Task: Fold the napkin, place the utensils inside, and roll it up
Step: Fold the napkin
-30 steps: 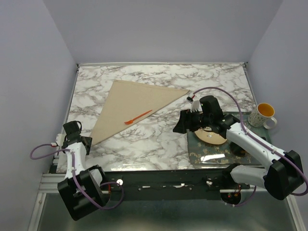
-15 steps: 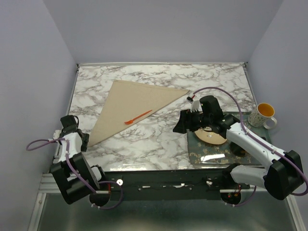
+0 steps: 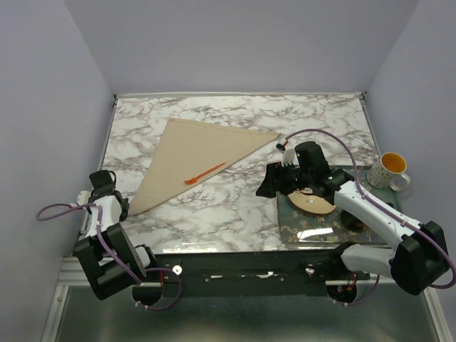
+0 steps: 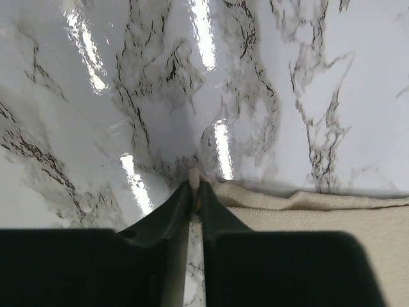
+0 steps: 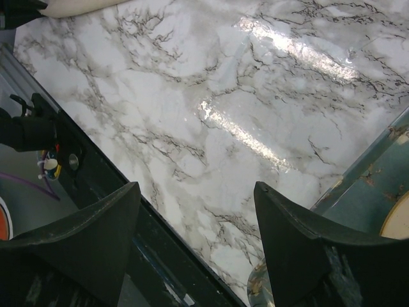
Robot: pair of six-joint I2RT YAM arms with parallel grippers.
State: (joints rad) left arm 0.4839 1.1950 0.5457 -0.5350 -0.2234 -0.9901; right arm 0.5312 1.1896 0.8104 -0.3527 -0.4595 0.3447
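The left tool (image 4: 195, 185) pinches the napkin (image 4: 307, 214) corner (tan sliver between its jaws) — marble table (image 4: 255, 77) beyond.

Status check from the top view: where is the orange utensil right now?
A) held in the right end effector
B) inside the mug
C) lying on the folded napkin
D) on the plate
C: the top view shows the utensil lying flat on the napkin, which is folded into a triangle.

No legible text, label, brand or number anywhere
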